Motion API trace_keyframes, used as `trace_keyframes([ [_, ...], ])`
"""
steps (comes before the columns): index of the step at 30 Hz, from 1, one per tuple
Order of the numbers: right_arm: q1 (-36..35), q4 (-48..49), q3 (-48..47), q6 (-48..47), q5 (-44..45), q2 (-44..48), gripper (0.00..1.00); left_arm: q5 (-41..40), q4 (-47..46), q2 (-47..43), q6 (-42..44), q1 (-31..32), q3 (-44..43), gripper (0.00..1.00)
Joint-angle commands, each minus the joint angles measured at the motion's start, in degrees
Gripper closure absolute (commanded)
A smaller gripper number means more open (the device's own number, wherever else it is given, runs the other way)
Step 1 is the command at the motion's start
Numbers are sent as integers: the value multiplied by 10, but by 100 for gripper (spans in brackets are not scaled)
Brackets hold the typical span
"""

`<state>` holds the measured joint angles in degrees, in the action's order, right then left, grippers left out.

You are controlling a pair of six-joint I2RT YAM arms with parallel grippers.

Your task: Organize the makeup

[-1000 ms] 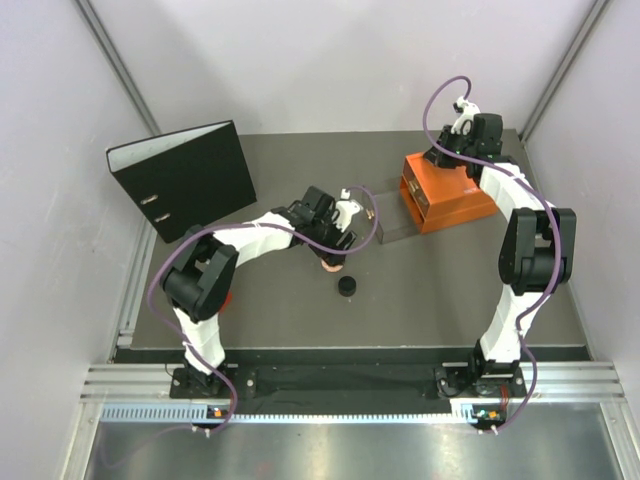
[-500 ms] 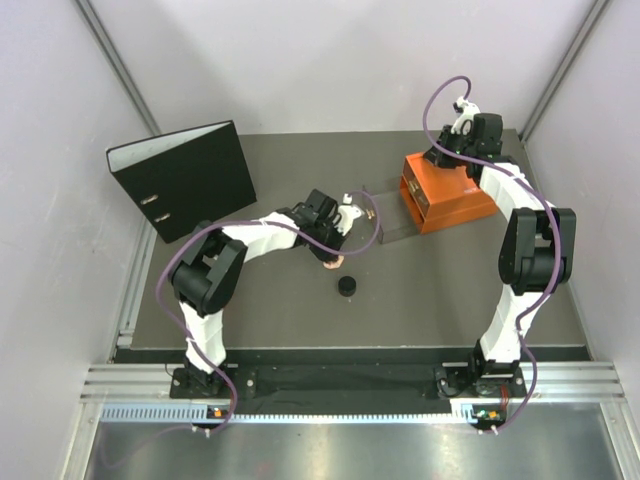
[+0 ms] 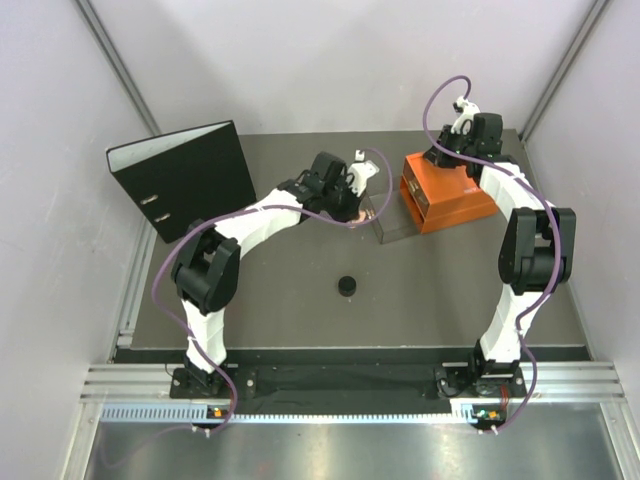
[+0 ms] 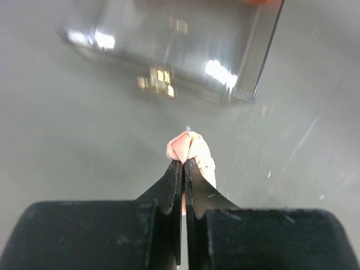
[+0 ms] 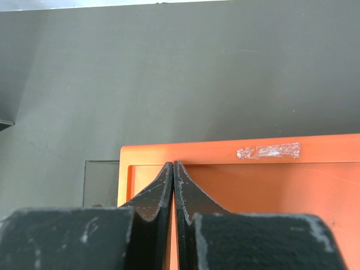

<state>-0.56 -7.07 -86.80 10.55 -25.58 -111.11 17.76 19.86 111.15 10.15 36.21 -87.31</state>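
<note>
My left gripper [image 3: 352, 206] is shut on a small soft pink cloth thing, whose edge sticks out past the fingertips [image 4: 184, 162]. It hangs over the grey table just short of a clear open drawer [image 4: 169, 45] lying in front of the orange box [image 3: 450, 195]. A small black round jar [image 3: 346, 286] sits alone on the table, nearer me. My right gripper [image 5: 173, 164] is shut on nothing and hovers over the orange box's top [image 5: 253, 169], at its back left corner [image 3: 441, 160]. No other makeup shows.
A black ring binder [image 3: 185, 178] stands at the back left. The clear drawer [image 3: 390, 226] juts out left of the orange box. White walls close the table on three sides.
The left gripper closed on the soft pink cloth thing near the black jar, lifted it, and carried it back and right toward the clear drawer. The right arm has not moved.
</note>
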Motion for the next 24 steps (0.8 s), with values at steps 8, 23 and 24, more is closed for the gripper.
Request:
trace_keyframes([
  [8,1,-219,51,-25,52,-86,100,78,-129,21,-77,9,-84,100],
  [23,1,-224,45,-25,55,-89,100,52,-141,69,-70,27,-128,9],
  [24,1,-223,45,-25,54,-90,100,48,-138,58,-65,26,-118,10],
])
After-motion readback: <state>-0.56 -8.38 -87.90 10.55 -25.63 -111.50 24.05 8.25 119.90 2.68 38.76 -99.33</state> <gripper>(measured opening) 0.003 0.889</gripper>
